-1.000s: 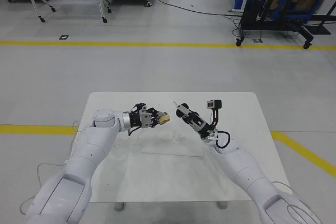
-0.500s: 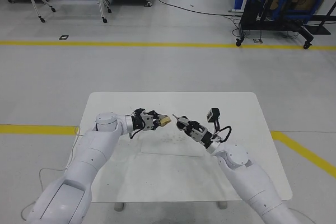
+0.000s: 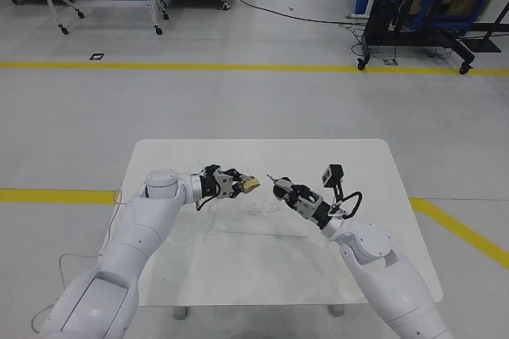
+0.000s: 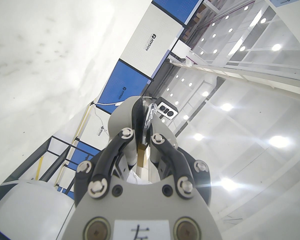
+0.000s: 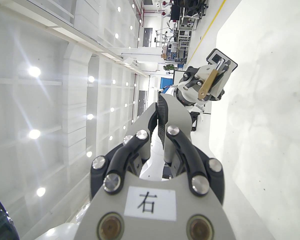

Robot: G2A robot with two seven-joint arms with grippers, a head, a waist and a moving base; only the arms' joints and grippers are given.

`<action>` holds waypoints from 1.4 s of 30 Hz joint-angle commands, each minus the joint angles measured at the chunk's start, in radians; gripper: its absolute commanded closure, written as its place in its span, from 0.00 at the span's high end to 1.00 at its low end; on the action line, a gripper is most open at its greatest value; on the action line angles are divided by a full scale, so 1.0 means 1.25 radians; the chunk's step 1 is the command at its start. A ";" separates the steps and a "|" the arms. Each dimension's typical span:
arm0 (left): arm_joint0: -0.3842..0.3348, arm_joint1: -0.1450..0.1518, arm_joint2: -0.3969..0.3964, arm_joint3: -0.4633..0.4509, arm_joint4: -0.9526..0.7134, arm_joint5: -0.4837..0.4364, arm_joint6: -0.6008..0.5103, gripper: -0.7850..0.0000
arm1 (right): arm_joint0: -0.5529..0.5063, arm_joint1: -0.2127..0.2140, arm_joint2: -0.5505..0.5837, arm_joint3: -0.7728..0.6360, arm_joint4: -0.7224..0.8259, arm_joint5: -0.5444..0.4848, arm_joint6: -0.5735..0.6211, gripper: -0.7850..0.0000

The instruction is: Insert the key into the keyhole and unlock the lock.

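My left gripper hovers above the middle of the white table, shut on a brass padlock whose free end faces the other arm. The left wrist view has the lock's brass body and silver shackle clamped between the pads. A short gap to the right, my right gripper is shut on a thin key that points toward the lock. In the right wrist view its fingers are pressed together, with the padlock facing them a little way off.
A faint rectangular outline marks the tabletop under the grippers. Beyond the table lies open floor with yellow lines. A dark wheeled frame stands far off at the back right.
My right gripper has moved toward the table's near side with the key, still higher than the lock. The left gripper and padlock have barely shifted.
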 commanded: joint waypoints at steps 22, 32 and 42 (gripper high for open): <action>0.082 0.021 -0.040 -0.153 0.032 -0.022 0.159 0.00 | -0.054 -0.011 -0.114 -0.185 -0.373 0.289 -0.274 0.00; 0.115 0.029 -0.039 -0.220 0.076 -0.005 0.200 0.00 | -0.001 -0.030 -0.141 -0.136 -0.322 0.338 -0.290 0.00; 0.129 0.035 -0.051 -0.246 0.076 0.004 0.208 0.00 | 0.005 -0.039 -0.146 -0.120 -0.316 0.355 -0.305 0.00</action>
